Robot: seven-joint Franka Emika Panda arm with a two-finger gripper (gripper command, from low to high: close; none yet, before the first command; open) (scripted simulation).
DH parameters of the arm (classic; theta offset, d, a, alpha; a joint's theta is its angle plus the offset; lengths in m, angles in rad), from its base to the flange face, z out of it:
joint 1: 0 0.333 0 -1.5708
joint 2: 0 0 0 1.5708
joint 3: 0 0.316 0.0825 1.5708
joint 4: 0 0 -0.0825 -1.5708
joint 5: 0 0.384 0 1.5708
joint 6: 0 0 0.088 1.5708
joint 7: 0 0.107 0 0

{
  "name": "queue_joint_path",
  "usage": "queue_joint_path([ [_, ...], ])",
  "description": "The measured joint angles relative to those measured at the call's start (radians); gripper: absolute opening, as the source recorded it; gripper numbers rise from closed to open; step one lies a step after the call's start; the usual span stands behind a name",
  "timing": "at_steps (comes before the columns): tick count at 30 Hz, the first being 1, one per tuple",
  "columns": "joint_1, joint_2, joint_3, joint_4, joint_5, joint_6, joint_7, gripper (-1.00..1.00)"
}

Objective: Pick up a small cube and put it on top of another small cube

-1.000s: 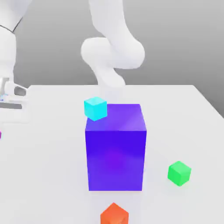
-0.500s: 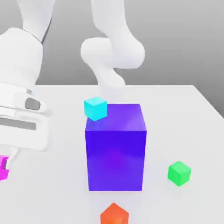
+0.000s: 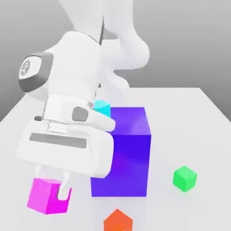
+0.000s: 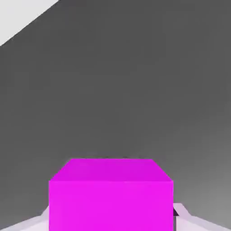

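Right up front in the exterior view, your gripper (image 3: 53,195) was clamped on the small cube (image 3: 44,195), the bright magenta-pink one, at the lower left of the frame. One pale fingertip (image 3: 64,193) pressed against the cube's side nearest the big block, and the other finger was hidden behind the cube. From the hand view, you had that same small cube (image 4: 111,196) sitting low in the frame, with a finger (image 4: 187,217) hugging each flank. Whether the cube was touching the table or held just off it, I could not tell.

At the bottom edge, just beside your load, the orange cube (image 3: 117,221) sat on the white table (image 3: 198,126), partly cut off by the frame. The bulky white hand of your arm (image 3: 72,122) filled the left centre and overlapped the big blue-violet block (image 3: 128,153), which stood upright in the middle. Out at the lower right, well apart from the block, the green cube (image 3: 184,178) rested alone. Further back, a cyan cube (image 3: 103,108) peeked out between your wrist and the block's upper corner. Behind it all, the arm's white links rose toward the top of the frame.
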Motion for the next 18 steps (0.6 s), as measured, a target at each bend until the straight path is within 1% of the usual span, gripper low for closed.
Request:
queue_joint_path([
  [10, 0.051, -0.043, 0.171, -0.086, 0.379, -0.160, 0.174, -1.00],
  [18, 0.099, -0.075, 0.308, -0.164, 0.725, -0.272, 0.281, -1.00],
])
